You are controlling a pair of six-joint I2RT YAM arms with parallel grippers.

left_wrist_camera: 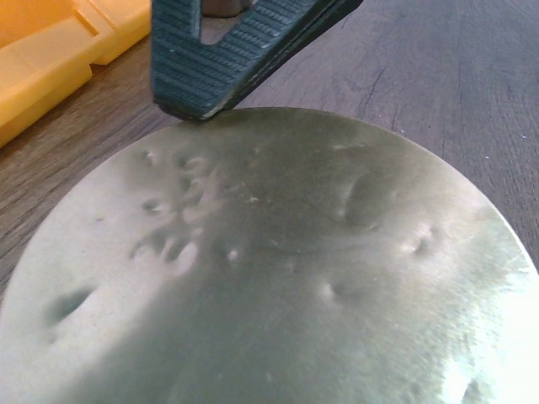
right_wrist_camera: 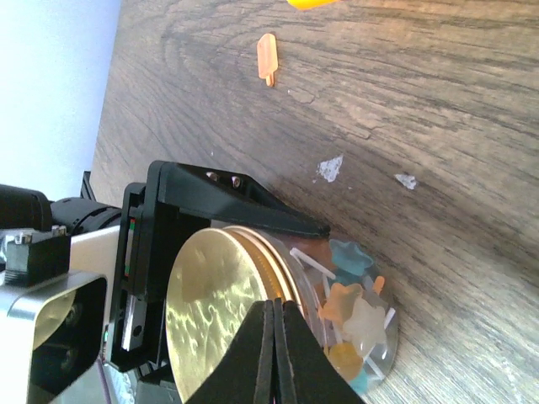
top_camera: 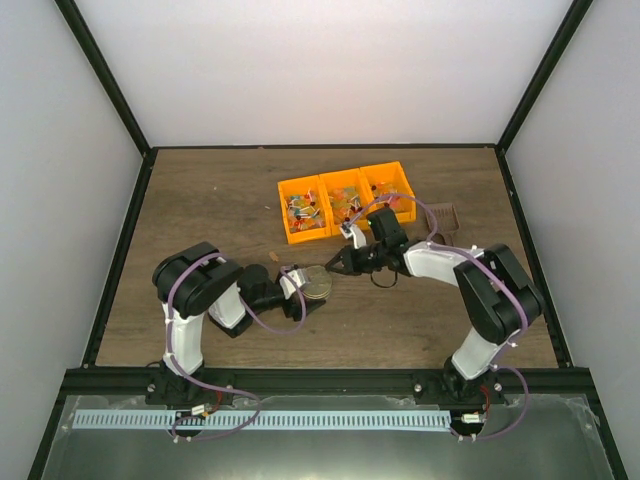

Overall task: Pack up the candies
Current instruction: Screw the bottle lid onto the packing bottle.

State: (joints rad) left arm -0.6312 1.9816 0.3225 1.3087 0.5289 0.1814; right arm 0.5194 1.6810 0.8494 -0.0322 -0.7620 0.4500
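The jaws of the left gripper [top_camera: 310,286] are clamped on a clear jar [right_wrist_camera: 383,337] that stands upright, one black finger running along the jar's upper side in the right wrist view. The jaws of the right gripper [right_wrist_camera: 274,320] are pressed together with nothing between them, and their tip touches the rim of the gold lid [left_wrist_camera: 278,278], at 12 o'clock on it in the left wrist view. Some candies [right_wrist_camera: 347,307] sit inside the jar, under the lid, in pale, orange and blue colours. Many more fill the three orange bins [top_camera: 300,185], which stand at about 1 o'clock from the jar, near but apart from it. A brown scoop [top_camera: 447,216] lies at 3 o'clock of the bins. One orange candy [right_wrist_camera: 267,59] lies loose on the wooden table [right_wrist_camera: 438,101] – also two small pale scraps [right_wrist_camera: 330,168].
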